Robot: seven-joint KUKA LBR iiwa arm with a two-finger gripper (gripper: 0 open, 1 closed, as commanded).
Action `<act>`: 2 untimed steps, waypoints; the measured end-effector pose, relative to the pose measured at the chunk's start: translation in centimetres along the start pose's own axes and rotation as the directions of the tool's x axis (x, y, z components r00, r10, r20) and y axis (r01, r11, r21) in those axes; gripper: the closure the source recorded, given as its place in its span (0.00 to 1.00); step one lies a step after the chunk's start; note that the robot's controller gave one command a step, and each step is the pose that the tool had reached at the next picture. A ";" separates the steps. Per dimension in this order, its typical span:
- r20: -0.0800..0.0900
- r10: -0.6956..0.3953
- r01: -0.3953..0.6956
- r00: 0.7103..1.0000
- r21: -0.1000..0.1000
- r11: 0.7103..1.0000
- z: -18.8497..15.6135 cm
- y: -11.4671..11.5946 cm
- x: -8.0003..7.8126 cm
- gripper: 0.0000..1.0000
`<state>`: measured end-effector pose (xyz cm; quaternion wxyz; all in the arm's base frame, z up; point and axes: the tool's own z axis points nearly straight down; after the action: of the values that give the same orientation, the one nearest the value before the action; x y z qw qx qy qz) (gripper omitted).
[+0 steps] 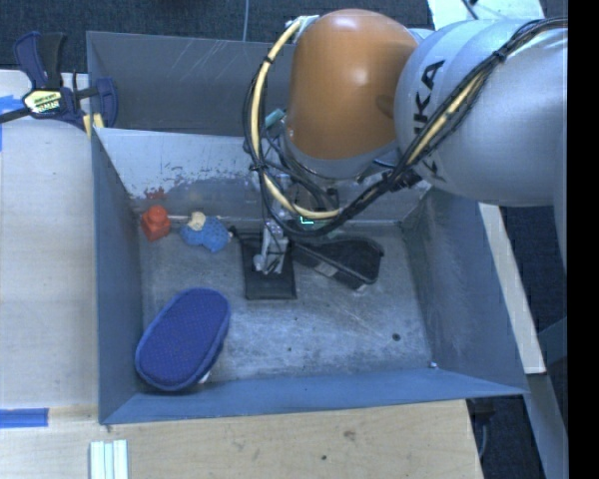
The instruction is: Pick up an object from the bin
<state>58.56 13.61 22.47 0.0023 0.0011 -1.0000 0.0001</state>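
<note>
The pincer (272,255) points down at mid-frame, right over a flat, dull black block (270,287) on the bin (118,297) floor. Whether it is released or clenched I cannot tell. A longer black piece (347,260) lies just to the right. To the left are a blue-yellow toy (206,234) and an orange toy (156,223), and at lower left a blue oval pad (183,338).

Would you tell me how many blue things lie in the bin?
2: a big oval pad at the view's lower left, a small toy by the back wall. The arm may hide others.
</note>
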 end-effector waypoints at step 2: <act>0.003 -0.107 0.107 0.994 0.001 0.994 15.8 -5.5 -3.1 0.00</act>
<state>61.61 8.09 6.67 0.0007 0.0545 -0.9985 0.0003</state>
